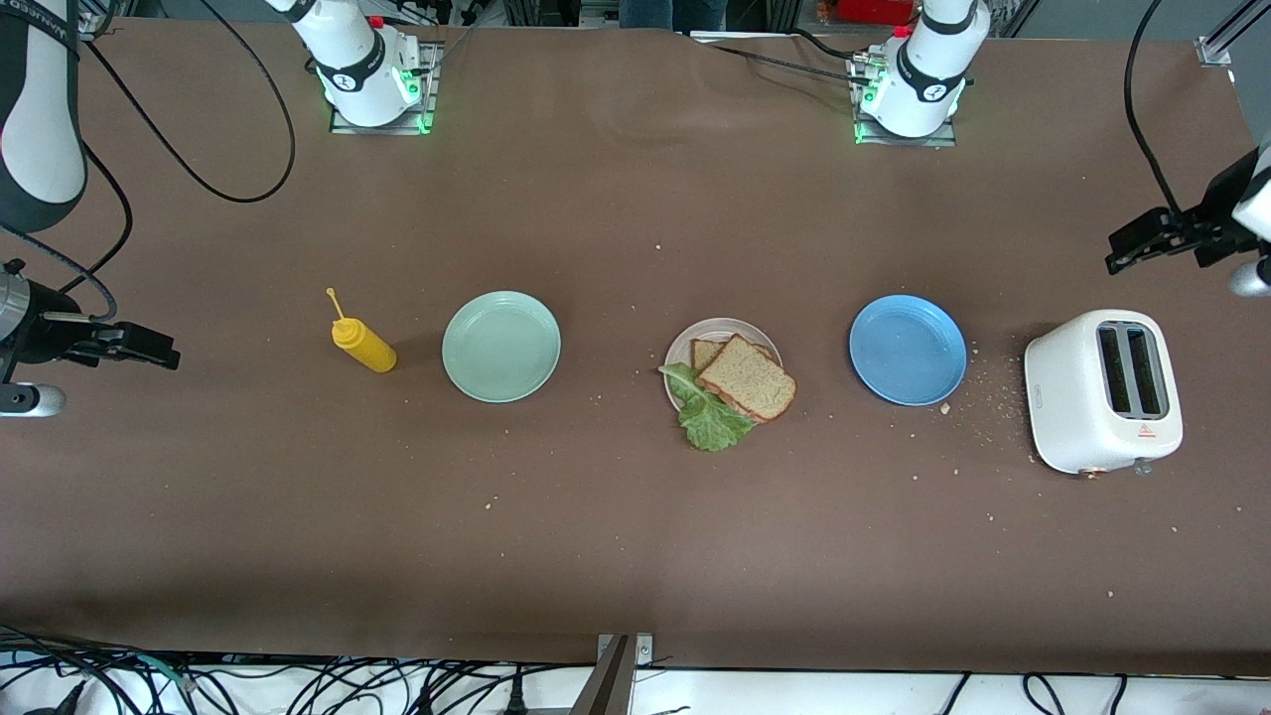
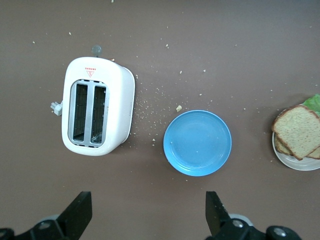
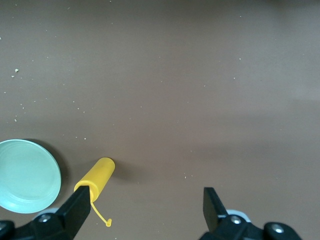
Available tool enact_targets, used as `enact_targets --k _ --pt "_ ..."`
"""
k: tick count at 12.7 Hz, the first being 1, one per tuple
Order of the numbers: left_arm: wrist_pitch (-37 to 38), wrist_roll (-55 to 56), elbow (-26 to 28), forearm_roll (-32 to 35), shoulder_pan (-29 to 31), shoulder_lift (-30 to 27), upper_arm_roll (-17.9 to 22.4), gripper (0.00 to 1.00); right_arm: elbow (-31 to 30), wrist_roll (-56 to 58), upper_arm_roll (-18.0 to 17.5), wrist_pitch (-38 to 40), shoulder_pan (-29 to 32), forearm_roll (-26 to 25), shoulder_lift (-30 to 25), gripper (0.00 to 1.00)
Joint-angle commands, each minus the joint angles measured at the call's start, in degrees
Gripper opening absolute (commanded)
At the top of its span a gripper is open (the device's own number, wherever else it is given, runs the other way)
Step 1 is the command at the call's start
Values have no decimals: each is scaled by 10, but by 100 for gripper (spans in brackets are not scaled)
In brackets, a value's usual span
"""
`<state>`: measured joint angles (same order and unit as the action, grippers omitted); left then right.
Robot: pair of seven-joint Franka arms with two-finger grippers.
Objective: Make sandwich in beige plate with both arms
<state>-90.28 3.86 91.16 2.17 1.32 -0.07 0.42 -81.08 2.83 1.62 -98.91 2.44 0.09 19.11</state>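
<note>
The beige plate sits mid-table and holds the sandwich: a top slice of speckled toast lies askew on a second slice. A green lettuce leaf sticks out from under them and hangs over the plate's rim onto the table. The left wrist view shows the plate, toast and a bit of lettuce at its edge. My left gripper is open and empty, up over the table's left-arm end by the toaster. My right gripper is open and empty, over the right-arm end by the yellow bottle.
A white toaster and a blue plate stand toward the left arm's end. A mint-green plate and a yellow squeeze bottle stand toward the right arm's end. Crumbs lie scattered.
</note>
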Motion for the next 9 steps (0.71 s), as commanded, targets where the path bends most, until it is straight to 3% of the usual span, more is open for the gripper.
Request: enact_targets --k 1,3,7,9 --pt "5 -1 22 -18 7 -27 -7 100 -6 6 -1 5 2 -1 -7 100" --pt "5 -58 24 -17 7 -28 -7 100 -6 6 -1 5 1 -1 -7 100" --pt "-1 -58 31 -20 5 -34 -6 100 -6 6 -1 5 1 -1 -6 100" --pt "1 -59 19 -22 10 -12 -6 100 -6 6 -1 5 2 -1 -6 100"
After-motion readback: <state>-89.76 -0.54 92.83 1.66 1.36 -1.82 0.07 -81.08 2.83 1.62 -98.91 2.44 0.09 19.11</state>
